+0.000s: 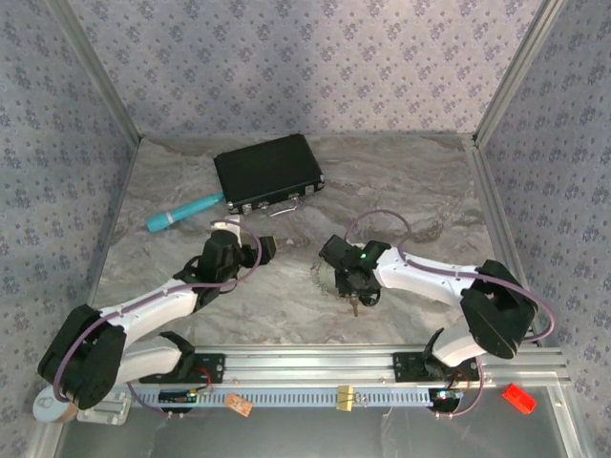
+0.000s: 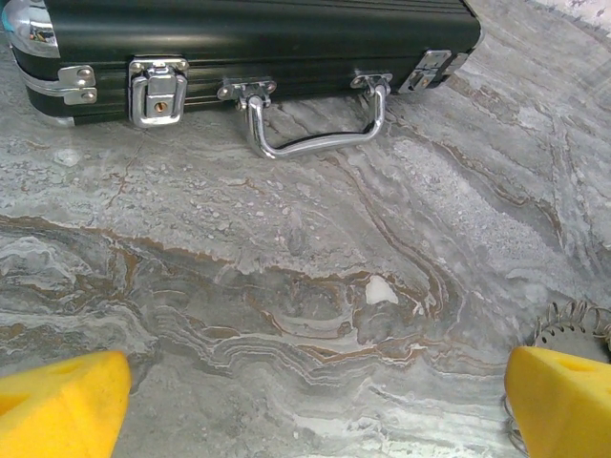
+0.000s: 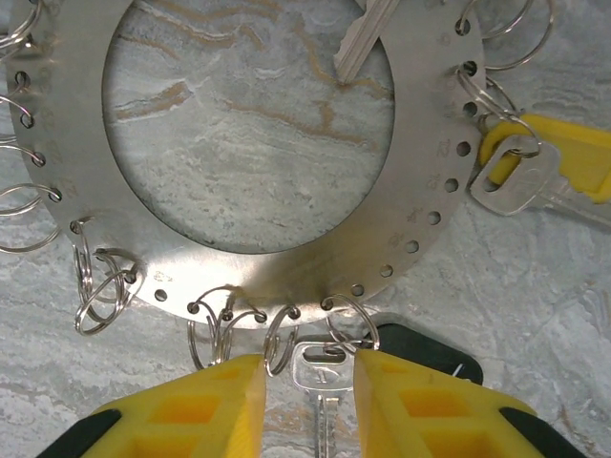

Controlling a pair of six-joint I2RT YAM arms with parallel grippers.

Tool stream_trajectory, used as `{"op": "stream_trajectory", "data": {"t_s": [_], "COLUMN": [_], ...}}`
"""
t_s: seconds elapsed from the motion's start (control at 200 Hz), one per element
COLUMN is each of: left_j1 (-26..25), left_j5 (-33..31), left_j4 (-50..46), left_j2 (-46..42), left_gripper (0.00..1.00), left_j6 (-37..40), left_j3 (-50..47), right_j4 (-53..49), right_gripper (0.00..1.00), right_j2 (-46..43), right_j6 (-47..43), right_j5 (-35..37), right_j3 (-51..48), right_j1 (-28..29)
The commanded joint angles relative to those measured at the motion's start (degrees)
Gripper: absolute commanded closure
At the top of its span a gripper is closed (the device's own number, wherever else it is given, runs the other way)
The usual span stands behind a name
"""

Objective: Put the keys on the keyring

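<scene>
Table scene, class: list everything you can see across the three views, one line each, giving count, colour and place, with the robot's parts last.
table: one, marbled grey, under everything
case: one, black with chrome latches and handle, far side of the table
pen: one, teal, left of the case
keyring: one, grey metal, flat under the right wrist
split rings: many, silver, in the keyring's rim holes
keys: three seen, silver; one yellow-headed at the keyring's right, one at its near rim, one blade over the hole
red block: one, front right shelf
arms: two, white and black, from the near edge
left gripper: yellow fingers, wide open
right gripper: yellow fingers flanking a key; grip unclear
</scene>
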Motion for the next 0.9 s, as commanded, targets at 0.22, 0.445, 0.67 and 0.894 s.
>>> {"op": "stream_trajectory", "data": {"t_s": [0.22, 0.445, 0.67, 0.894], "left_j1": [-0.57, -0.53, -0.52, -0.56], "left_j5": [-0.29, -0.97, -1.61, -1.96], "left_j4": [1.9, 1.56, 1.44, 0.86], "left_j2": [-1.04, -2.38, -3.81, -4.61], "left_gripper": [0.0, 0.0, 0.0, 0.0], "left_j6": [-0.42, -0.08, 0.01, 0.1], "left_j3": [0.53, 0.03, -0.68, -0.81], "right_j4": [-0.69, -0.73, -0.12, -0.24], "right_gripper": [0.72, 0.77, 0.76, 0.77], "right_j2": [3.1, 4.73, 5.51, 6.74], "right_j6": [2.91, 2.91, 2.57, 2.6], "right_j5": [0.86, 0.79, -0.27, -0.01], "right_j3": [2.25, 2.86, 3.22, 3.19], "right_j1": [1.29, 1.24, 1.35, 1.31]}}
